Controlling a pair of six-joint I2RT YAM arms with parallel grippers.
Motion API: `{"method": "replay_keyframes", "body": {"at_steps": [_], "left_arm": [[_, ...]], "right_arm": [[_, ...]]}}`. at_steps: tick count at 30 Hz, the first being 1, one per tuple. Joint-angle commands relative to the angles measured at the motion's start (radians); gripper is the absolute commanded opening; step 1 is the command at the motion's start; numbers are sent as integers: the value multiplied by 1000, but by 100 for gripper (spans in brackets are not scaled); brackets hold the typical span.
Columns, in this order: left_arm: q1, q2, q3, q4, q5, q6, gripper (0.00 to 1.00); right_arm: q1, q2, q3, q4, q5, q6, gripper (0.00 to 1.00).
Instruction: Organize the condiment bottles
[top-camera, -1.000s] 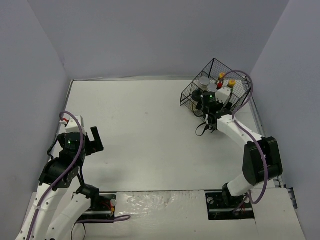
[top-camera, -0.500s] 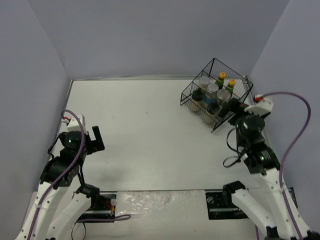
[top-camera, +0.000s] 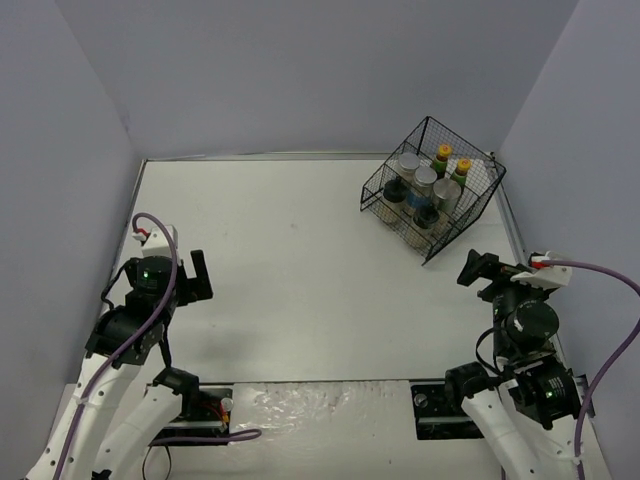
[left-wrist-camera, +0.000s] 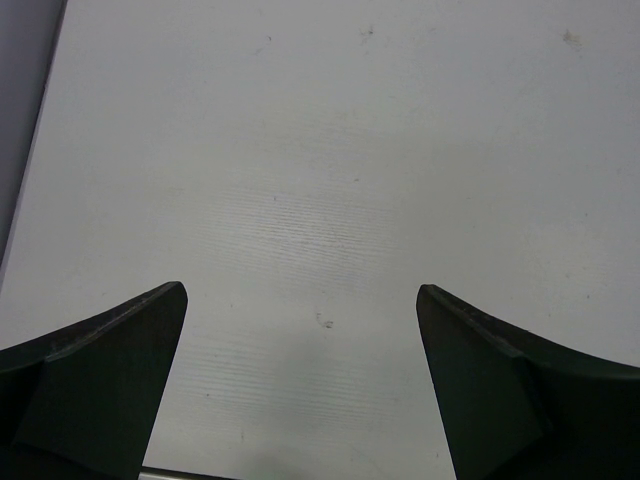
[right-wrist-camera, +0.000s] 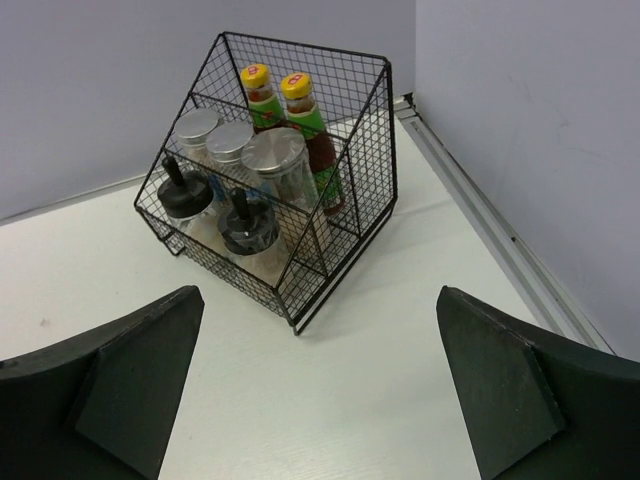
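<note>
two yellow-capped dark sauce bottles (right-wrist-camera: 298, 105), three silver-lidded clear jars (right-wrist-camera: 230, 141) and two black-capped shakers (right-wrist-camera: 246, 226) all stand in the black wire basket (right-wrist-camera: 370, 150) at two o'clock. organizing looks done. left gripper (left-wrist-camera: 300, 292) and right gripper (right-wrist-camera: 320, 296): jaws apart, empty.

We see the wire basket (right-wrist-camera: 372, 150) holding yellow-capped sauce bottles (right-wrist-camera: 300, 115) at its back, silver-lidded jars (right-wrist-camera: 272, 155) mid-basket and black-capped shakers (right-wrist-camera: 186, 196) at its front. Our right gripper (right-wrist-camera: 317, 305) gapes wide before the basket.

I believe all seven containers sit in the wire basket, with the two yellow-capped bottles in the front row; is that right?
Not quite: the yellow-capped bottles stand in the back row of the wire basket; the black-capped shakers hold the front, as the right wrist view shows.
</note>
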Motion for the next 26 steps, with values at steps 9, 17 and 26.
{"method": "replay_keyframes", "body": {"at_steps": [9, 17, 26], "left_arm": [[-3, 21, 17, 63, 12, 12, 97], [-1, 32, 15, 72, 32, 13, 97], [-2, 24, 14, 72, 34, 13, 97]], "right_arm": [[-4, -13, -5, 40, 38, 9, 100], [-4, -26, -2, 41, -15, -11, 100], [-4, -23, -2, 40, -25, -9, 100]]}}
